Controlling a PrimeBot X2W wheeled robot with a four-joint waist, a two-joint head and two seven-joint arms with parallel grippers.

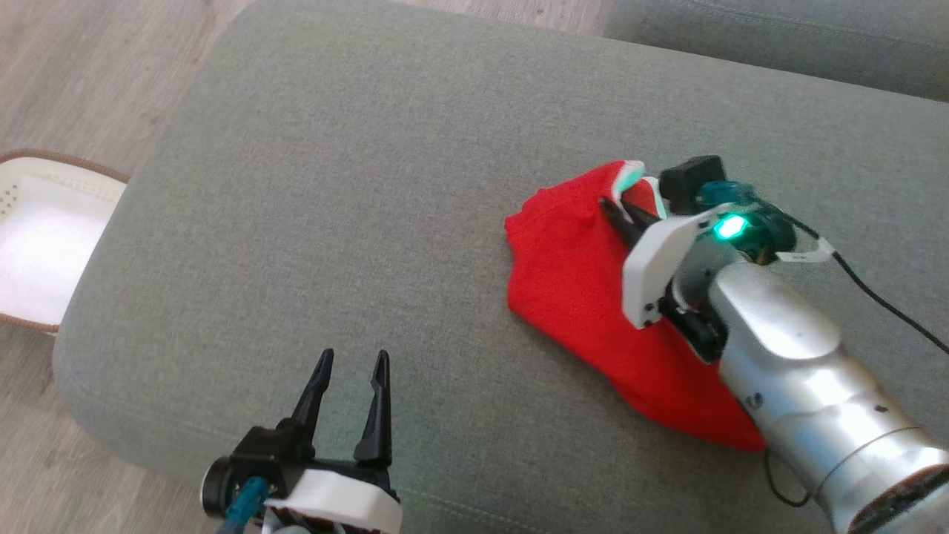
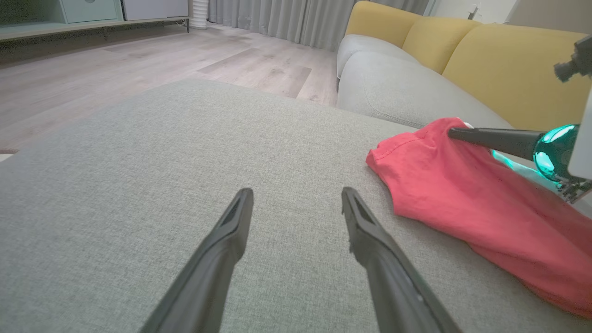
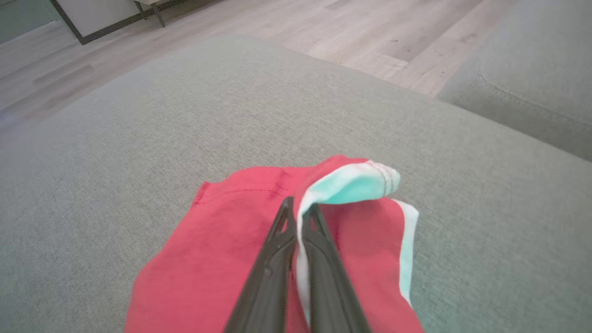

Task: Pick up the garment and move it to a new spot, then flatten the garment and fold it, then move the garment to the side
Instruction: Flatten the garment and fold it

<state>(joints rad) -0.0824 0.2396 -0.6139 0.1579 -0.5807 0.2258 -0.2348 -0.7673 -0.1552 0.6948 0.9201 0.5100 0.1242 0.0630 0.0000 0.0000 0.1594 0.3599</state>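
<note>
Head view: grey cushion over wood floor; right end effector clamped on red garment, left end effector spread, empty.

Living room: sofa, curtains.

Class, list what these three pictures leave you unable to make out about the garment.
Head view: the right forearm covers part of the garment.
Left wrist view: the right edge cuts the garment off.
Right wrist view: the bottom edge cuts it off; the right gripper, shut on it, hides the pinched fold.
</note>
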